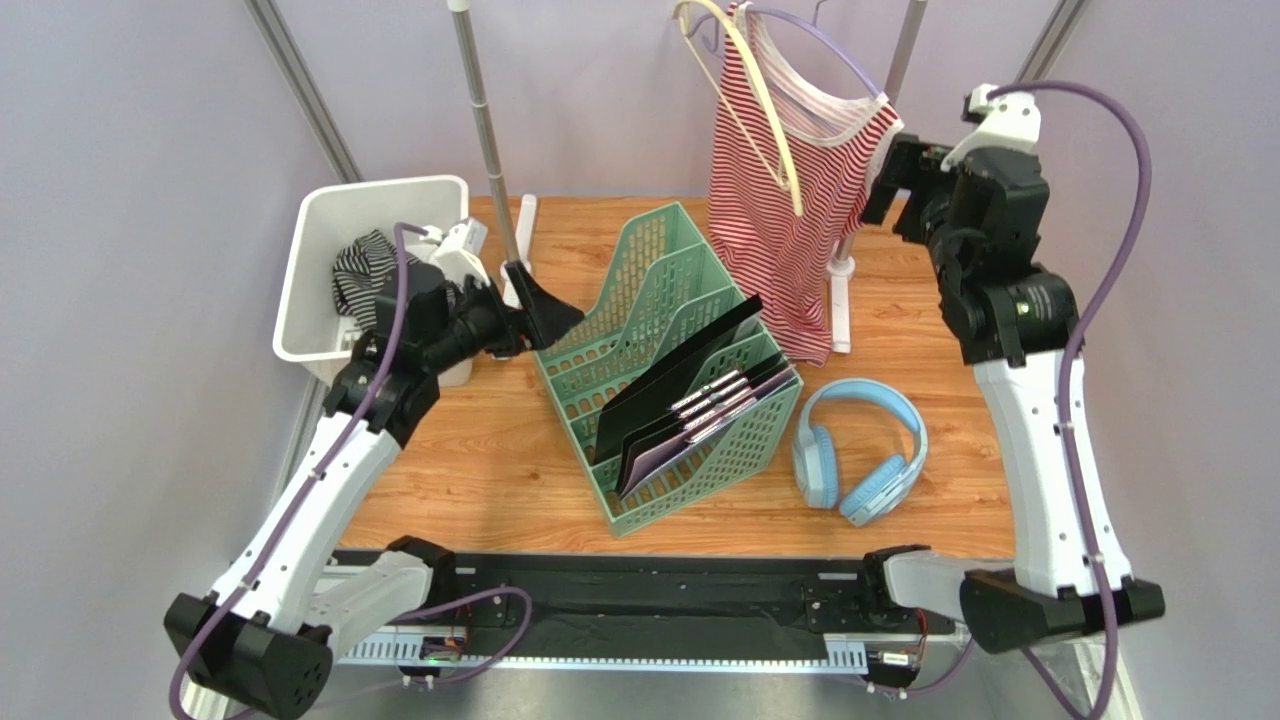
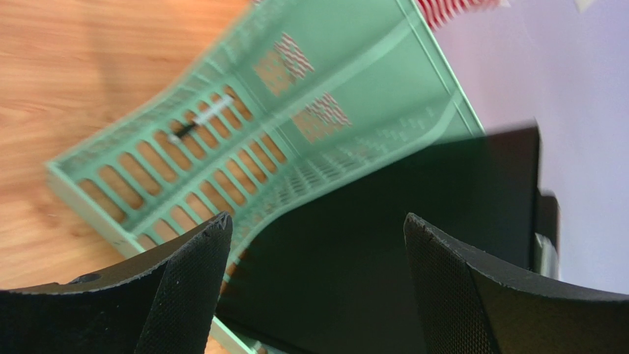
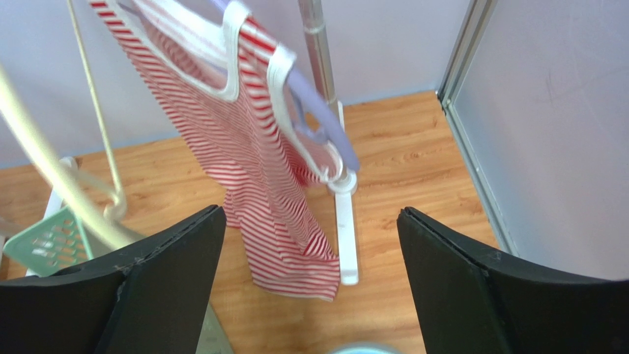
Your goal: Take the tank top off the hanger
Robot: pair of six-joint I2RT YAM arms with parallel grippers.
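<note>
Hanging limp on the lavender hanger [image 3: 325,127], the striped tank top [image 3: 251,158] looks soft, light, best pinched at a strap; left gripper [image 2: 317,221] and right gripper [image 3: 310,214] gape empty.

The top view's upper edge cuts off the hooks of the lilac hanger [image 1: 834,53] and the cream hanger [image 1: 762,105], so what they hang from cannot be seen. The tank top [image 1: 781,225] covers part of the stand's right pole [image 1: 906,45]. The left wrist view is motion-smeared: the green file rack [image 2: 243,140] blurs, and only a striped corner of the tank top shows at the top edge. In the right wrist view, the blue headphones [image 3: 367,348] are a sliver at the bottom edge.
</note>
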